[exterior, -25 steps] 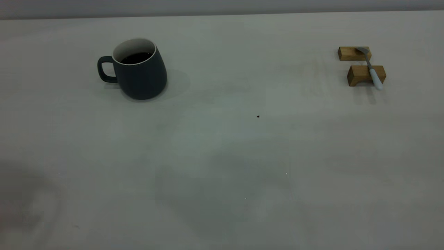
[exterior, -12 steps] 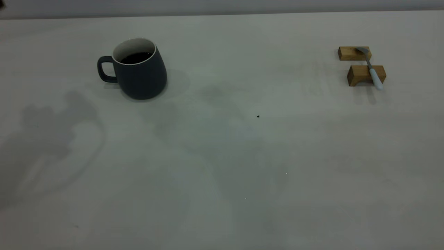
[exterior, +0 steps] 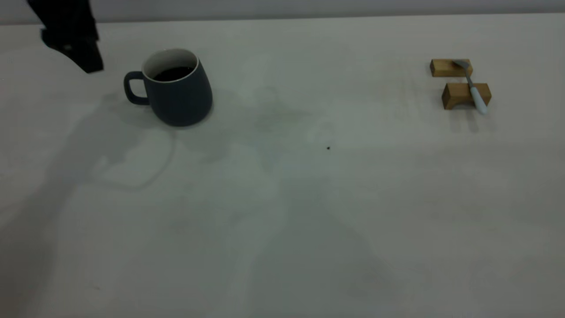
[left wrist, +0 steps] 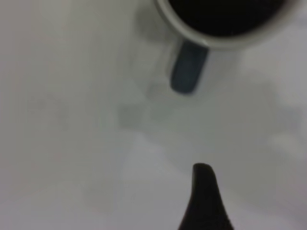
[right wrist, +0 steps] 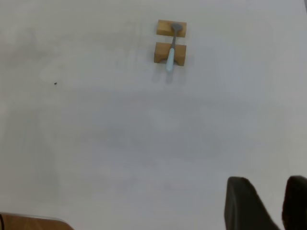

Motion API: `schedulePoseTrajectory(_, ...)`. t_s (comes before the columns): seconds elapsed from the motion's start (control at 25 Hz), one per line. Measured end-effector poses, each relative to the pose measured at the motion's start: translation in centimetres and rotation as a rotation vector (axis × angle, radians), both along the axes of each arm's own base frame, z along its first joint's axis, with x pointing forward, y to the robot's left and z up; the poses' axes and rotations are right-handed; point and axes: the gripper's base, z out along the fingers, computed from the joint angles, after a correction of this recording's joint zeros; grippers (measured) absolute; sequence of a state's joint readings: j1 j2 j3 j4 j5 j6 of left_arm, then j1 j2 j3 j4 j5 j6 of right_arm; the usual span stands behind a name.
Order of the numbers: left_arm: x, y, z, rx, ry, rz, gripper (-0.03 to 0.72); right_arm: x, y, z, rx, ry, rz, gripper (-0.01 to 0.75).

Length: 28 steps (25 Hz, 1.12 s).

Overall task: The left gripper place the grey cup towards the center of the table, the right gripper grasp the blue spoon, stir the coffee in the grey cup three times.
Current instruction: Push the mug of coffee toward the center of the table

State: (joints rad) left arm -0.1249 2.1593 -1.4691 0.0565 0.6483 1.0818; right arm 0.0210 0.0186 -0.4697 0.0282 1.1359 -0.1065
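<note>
- one grey cup (exterior: 178,90) holding coffee (exterior: 173,73) stands upright on the table (exterior: 282,212), left of centre, handle toward the left gripper (exterior: 73,42).
- left gripper hovers near the handle, apart; finger spread cannot be told.
- one blue spoon (exterior: 474,90) lies across two wooden blocks (exterior: 459,95), far right.
- right gripper (right wrist: 266,206) is well apart from the spoon, fingers slightly parted, empty.

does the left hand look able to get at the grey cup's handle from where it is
Probably yes. The left hand hovers just beyond the handle side of the grey cup, and the handle points toward it over bare table. Nothing lies between them.
</note>
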Motion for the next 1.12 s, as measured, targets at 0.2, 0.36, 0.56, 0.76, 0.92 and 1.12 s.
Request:
schedulePoseTrajectory(0.2,2.0,-0.7,-2.8,0.072,-0.002,-0.107,0.597,0.0,0.0,0.0,0.0,0.0,0.0,0.24)
schedulePoseTrajectory(0.36,2.9,-1.3,-4.5,0.09,-0.026,-0.161,0.595,0.0,0.0,0.0,0.0,0.0,0.0,0.24)
schedulePoseTrajectory(0.56,3.3,-1.5,-6.3,0.089,-0.042,-0.199,0.595,0.0,0.0,0.0,0.0,0.0,0.0,0.24)
schedulePoseTrajectory(0.76,3.4,-1.6,-7.6,0.094,-0.046,-0.248,0.547,0.0,0.0,0.0,0.0,0.0,0.0,0.24)
schedulePoseTrajectory(0.92,3.4,-2.1,-8.0,0.106,-0.051,-0.324,0.409,0.0,0.0,0.0,0.0,0.0,0.0,0.24)
schedulePoseTrajectory(1.12,3.5,-3.7,-7.8,0.107,-0.097,-0.377,0.212,0.0,0.0,0.0,0.0,0.0,0.0,0.24)
